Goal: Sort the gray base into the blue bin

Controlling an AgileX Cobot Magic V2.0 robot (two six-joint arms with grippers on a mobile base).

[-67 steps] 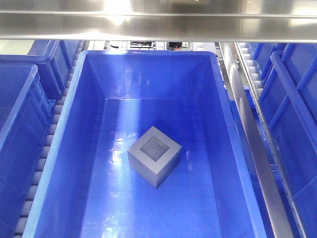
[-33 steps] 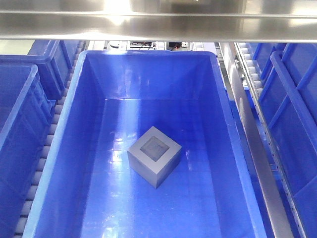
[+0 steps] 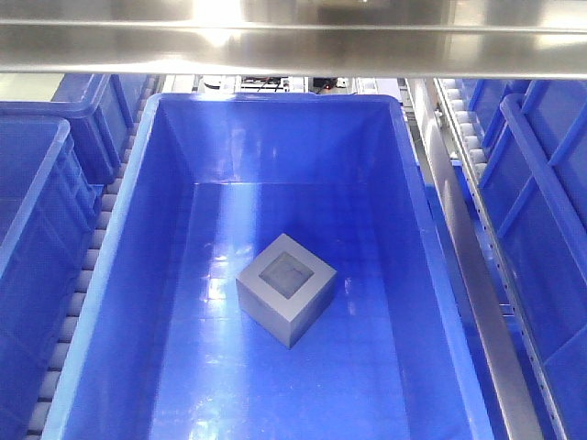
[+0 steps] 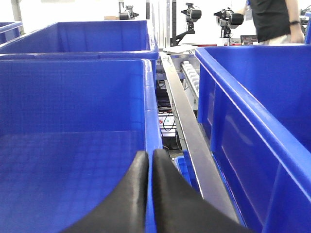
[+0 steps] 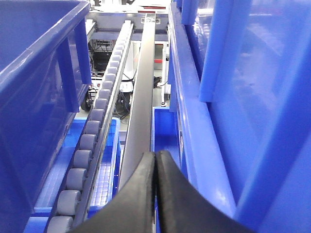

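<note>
Inside blue bin [image 3: 147,275], gray base [image 3: 286,289]; flanking crates [image 3: 37,238], roller rails [image 3: 87,275]

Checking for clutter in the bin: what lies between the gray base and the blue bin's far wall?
Only bare glossy floor, in the front-facing view, between the gray base and the blue bin far wall.

A shiny steel beam [image 3: 293,41] crosses the top and reflects bright light. Gray conveyor rollers [image 5: 90,145] run beside a metal rail [image 5: 141,107]. Other blue crates [image 3: 37,229] stand on both sides.
</note>
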